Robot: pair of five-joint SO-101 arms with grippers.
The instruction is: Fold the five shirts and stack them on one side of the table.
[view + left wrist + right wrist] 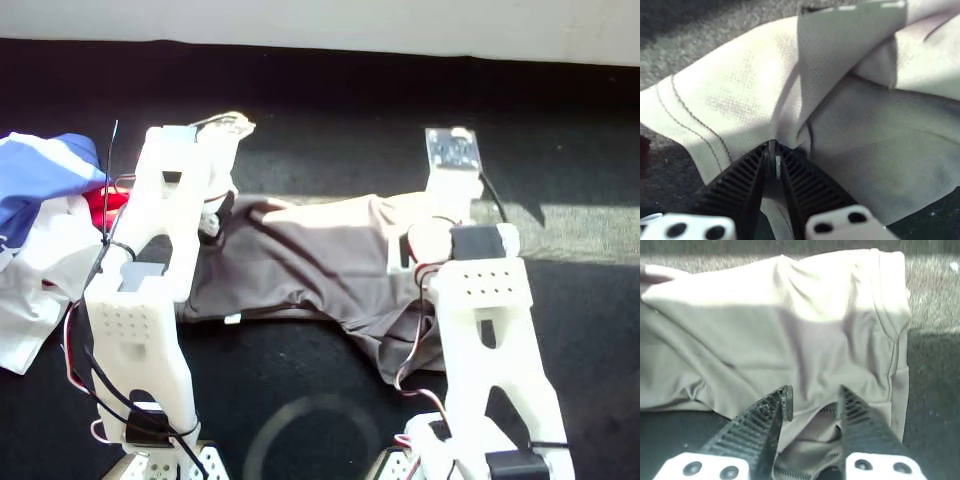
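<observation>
At the left edge of the dark, carpet-like tabletop (330,150) lies a loose heap of unfolded shirts (40,250), blue and white, with a scrap of red cloth (105,205) showing just beside the left arm. The heap sits close to that arm, so a wide swing could, I judge, drag a sleeve into the working area or catch it on the arm's loose wiring.

Next comes the left end effector (772,150), clenched on a ridge of the crumpled grey-brown knit shirt (310,260), near its stitched hem. The bite looks shallow and seems to take in a fold rather than a single edge. A pull could slip free, or it could lift bunched layers and carry the creases into the fold.

The shirt itself is spread between the two arms across the middle of the tabletop, wrinkled, with one part trailing toward the near edge.

At the right, the right end effector (815,392) hangs released, jaws apart, over the shirt's edge where an inner layer shows beneath. If the left arm pulls while this side holds nothing, the cloth will likely skew and drag. Closing here could also catch one layer only and leave the under layer behind.
</observation>
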